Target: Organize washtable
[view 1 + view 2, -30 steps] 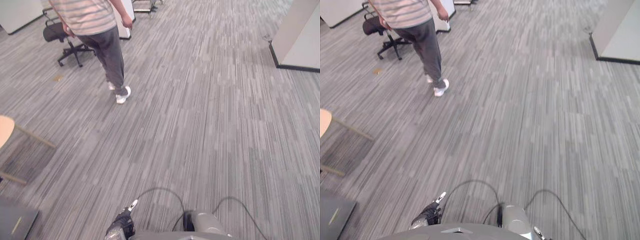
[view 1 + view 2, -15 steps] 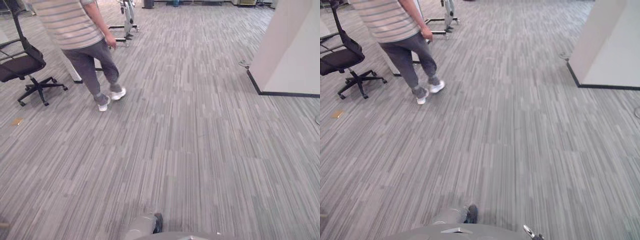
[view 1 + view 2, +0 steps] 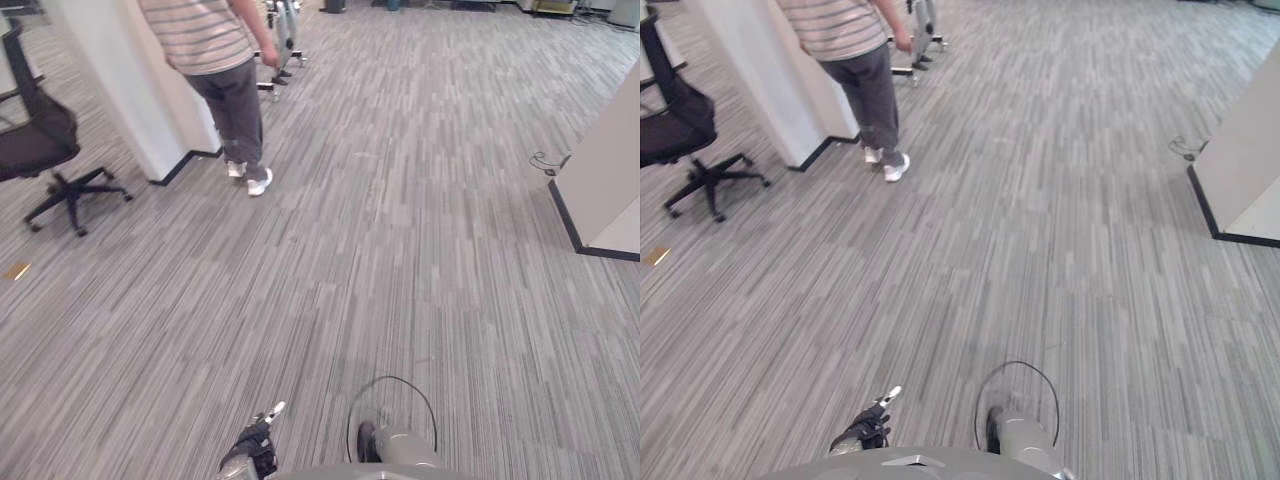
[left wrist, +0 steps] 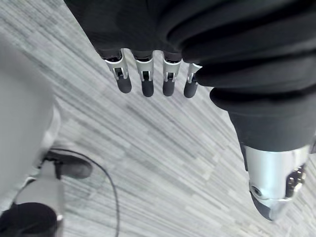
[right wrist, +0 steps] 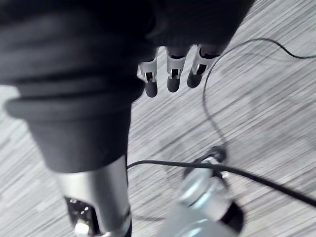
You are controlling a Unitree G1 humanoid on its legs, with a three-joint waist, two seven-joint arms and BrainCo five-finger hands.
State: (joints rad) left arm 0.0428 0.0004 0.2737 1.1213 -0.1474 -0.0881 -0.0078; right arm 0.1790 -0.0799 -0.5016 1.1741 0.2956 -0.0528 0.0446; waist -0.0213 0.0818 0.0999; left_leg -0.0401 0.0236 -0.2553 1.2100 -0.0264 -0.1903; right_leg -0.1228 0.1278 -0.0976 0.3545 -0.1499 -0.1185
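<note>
The left hand [image 4: 147, 81] hangs at the robot's side with its fingers straight and slack and the thumb held apart, nothing in it. The right hand [image 5: 172, 75] hangs the same way, loose and empty. Below both are grey striped carpet [image 3: 400, 230], a black cable and the robot's feet. Further out, a person [image 3: 215, 60] in a striped top stands ahead on the left, just beside a white pillar [image 3: 130, 90]. A black chair [image 3: 40, 140] sits left of that, and a pale partition [image 3: 610, 180] stands well apart on the right. Where the washtable is I cannot tell from here, so this looks like the walk to reach it rather than any tidying. To do that well, I would take the open middle of the carpet between pillar and partition and give the person and the chair's legs a wide berth. The hands are best left low and relaxed until the washtable is close. The metal frame past the person may be a stand, but it is too cut off to say.
</note>
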